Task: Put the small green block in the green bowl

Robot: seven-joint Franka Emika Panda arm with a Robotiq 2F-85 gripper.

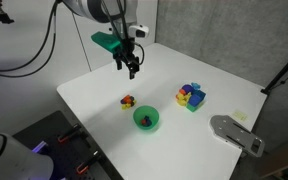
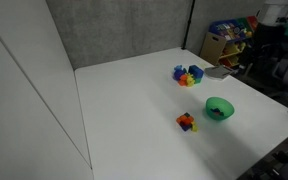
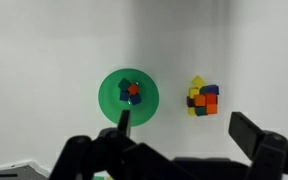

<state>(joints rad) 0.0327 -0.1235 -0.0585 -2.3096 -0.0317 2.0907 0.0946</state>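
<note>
The green bowl (image 1: 146, 122) stands near the front of the white table and shows in both exterior views (image 2: 220, 106). In the wrist view, the bowl (image 3: 112, 104) holds a few tiny blocks. One at the upper left looks like the small green block (image 3: 125, 86), next to a red one and dark blue ones. My gripper (image 1: 132, 68) hangs high above the table, near the bowl. Its fingers (image 3: 187, 135) are open and empty.
Tiny red and yellow blocks (image 1: 127, 101) lie beside the bowl. A pile of larger coloured blocks (image 1: 191, 96) sits further right. The wrist view shows a clump of coloured blocks (image 3: 203, 97) right of the bowl. A grey object (image 1: 234, 133) lies at the table's edge.
</note>
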